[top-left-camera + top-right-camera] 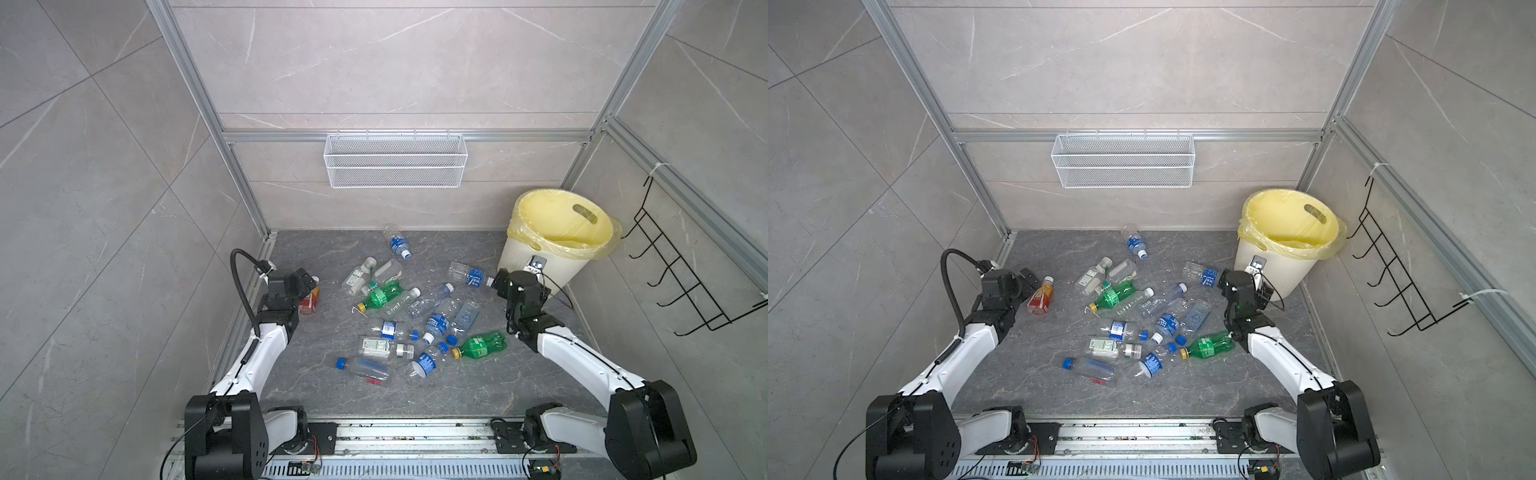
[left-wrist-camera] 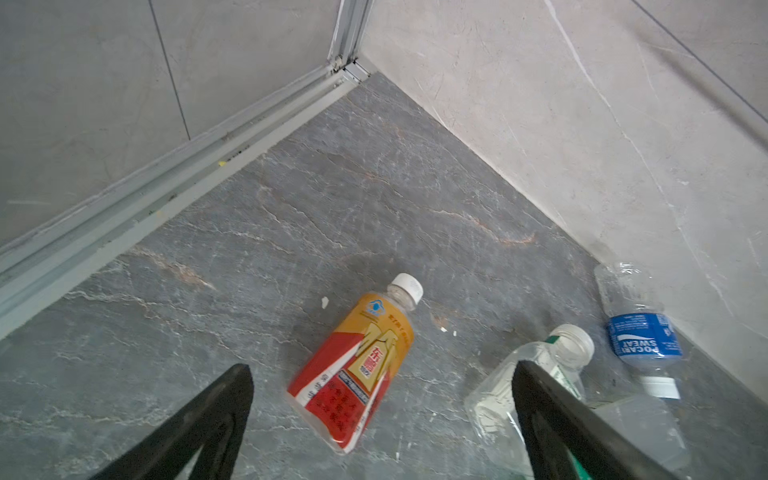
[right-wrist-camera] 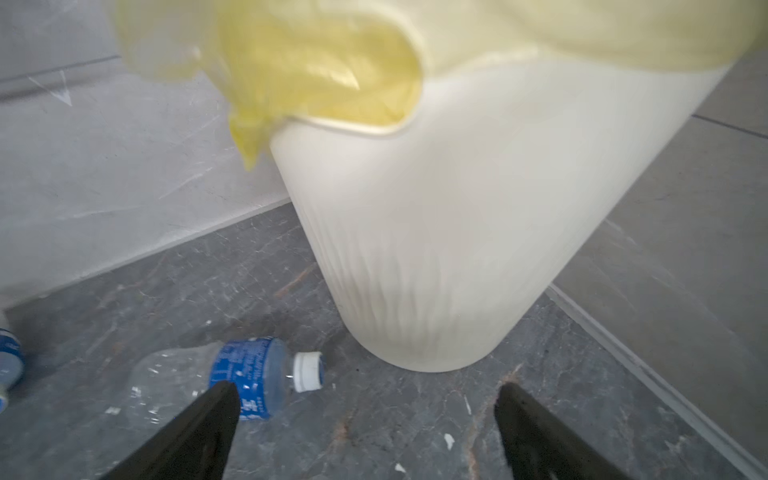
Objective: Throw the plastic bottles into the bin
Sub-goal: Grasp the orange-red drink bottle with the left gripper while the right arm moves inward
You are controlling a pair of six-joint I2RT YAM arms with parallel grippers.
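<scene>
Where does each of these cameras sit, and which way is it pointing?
Top views: a side-by-side pair high over the robot's base, looking down at the floor, bottles and bin; both arms show.
Left wrist: on the left arm, facing a wall corner over the orange bottle; the open left gripper shows.
Right wrist: on the right arm, facing the bin's side; the open right gripper shows.
Shared: the orange bottle also shows in a top view.
</scene>
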